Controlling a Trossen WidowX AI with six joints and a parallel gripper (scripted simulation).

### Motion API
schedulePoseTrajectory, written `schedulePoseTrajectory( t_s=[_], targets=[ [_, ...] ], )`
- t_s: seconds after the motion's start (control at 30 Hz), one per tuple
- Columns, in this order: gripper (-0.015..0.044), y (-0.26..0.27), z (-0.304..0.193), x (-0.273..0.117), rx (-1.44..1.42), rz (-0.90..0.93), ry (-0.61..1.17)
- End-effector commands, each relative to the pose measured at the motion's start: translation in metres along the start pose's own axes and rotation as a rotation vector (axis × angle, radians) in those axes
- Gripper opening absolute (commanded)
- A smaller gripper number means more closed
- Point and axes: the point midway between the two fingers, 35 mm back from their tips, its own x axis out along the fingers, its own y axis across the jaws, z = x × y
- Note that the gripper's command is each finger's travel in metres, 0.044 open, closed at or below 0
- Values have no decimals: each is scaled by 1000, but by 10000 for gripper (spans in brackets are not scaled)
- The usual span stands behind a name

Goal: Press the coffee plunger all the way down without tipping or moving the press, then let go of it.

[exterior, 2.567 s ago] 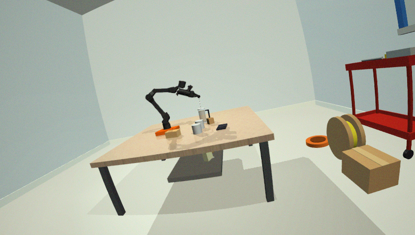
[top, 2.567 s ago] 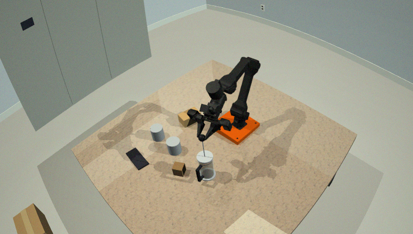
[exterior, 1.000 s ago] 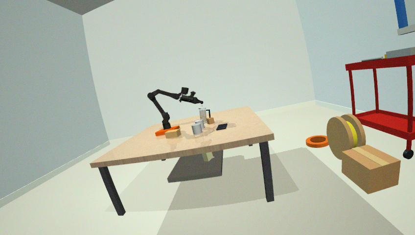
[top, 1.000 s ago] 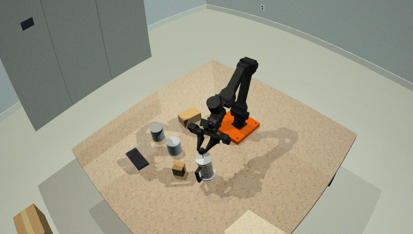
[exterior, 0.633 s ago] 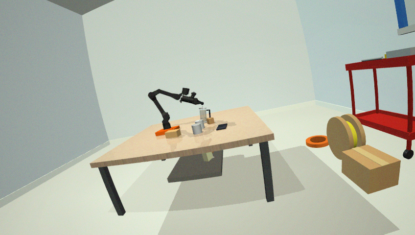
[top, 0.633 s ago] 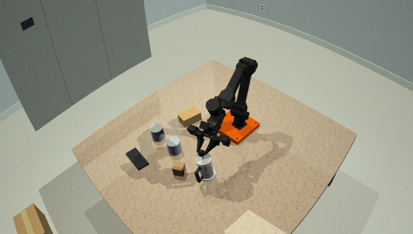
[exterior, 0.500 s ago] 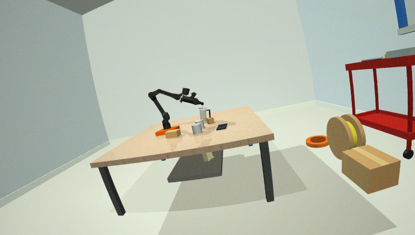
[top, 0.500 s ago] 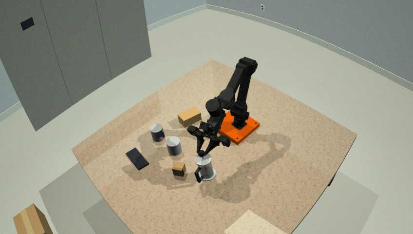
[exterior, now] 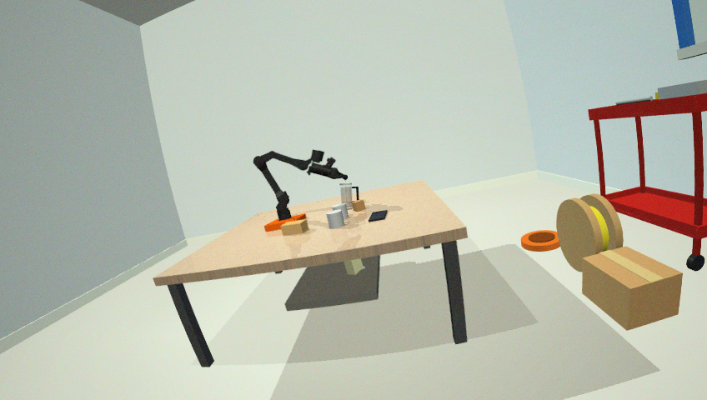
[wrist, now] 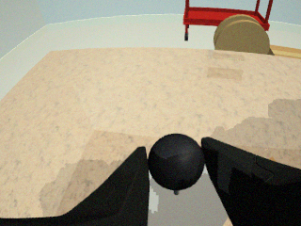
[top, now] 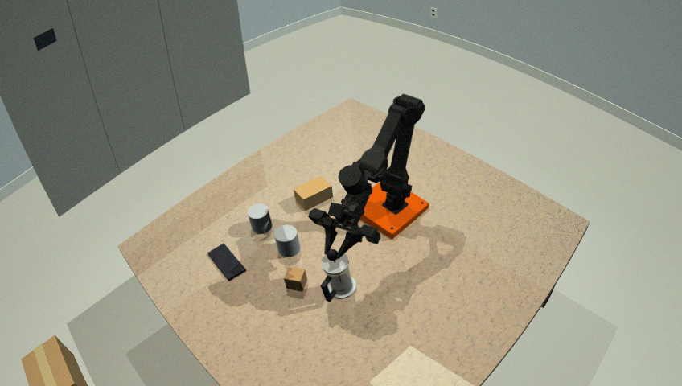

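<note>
Looks like a workshop or storeroom: red utility cart (exterior: 649, 148), cable spool (exterior: 590, 232), cardboard box (exterior: 629, 285), grey lockers (top: 119, 81), bare walls.

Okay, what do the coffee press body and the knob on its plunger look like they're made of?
The coffee press body looks like clear glass or plastic: you can see through its wall. Its lid looks like matte grey metal, though that's uncertain. The knob, shut between the gripper fingers, is a black ball with a dull sheen, probably plastic.

End effector (top: 331, 252) around plunger knob (top: 331, 253); press (top: 338, 279) upright
</note>
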Motion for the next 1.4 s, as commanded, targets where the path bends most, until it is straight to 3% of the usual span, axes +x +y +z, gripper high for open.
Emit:
schedulePoseTrajectory(
  t_s=[0.0,1.33,1.37],
  targets=[
    [124,0,-8,4,12,1,30],
    [124,0,-1,4,3,0,14],
    [151,0,-1,4,3,0,14]
  ],
)
